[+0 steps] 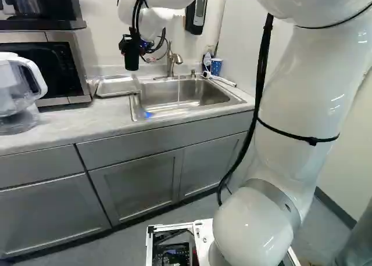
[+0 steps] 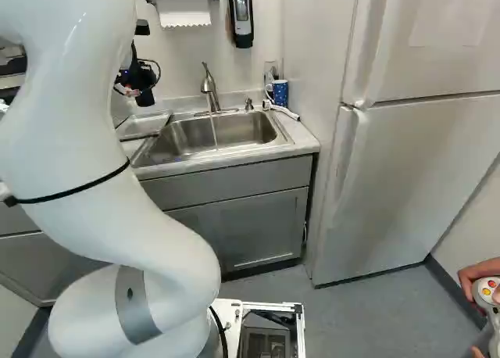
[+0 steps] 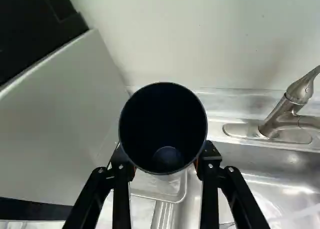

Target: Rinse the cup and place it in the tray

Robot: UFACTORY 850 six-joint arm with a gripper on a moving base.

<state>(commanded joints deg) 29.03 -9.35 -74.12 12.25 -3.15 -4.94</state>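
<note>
Tray (image 1: 117, 92) below the claw (image 3: 165, 164). Claw clamped on dark cup (image 3: 164, 114), held above tray. Beside claw, tap (image 3: 280, 121) running, water (image 2: 213, 131) clear of cup. Rinse probably in hand; wetting can't be told. Next: sideways under stream, tip, drain.

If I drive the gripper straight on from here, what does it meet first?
Probably the tray, with the held cup leading, but the cup hides that line.
</note>
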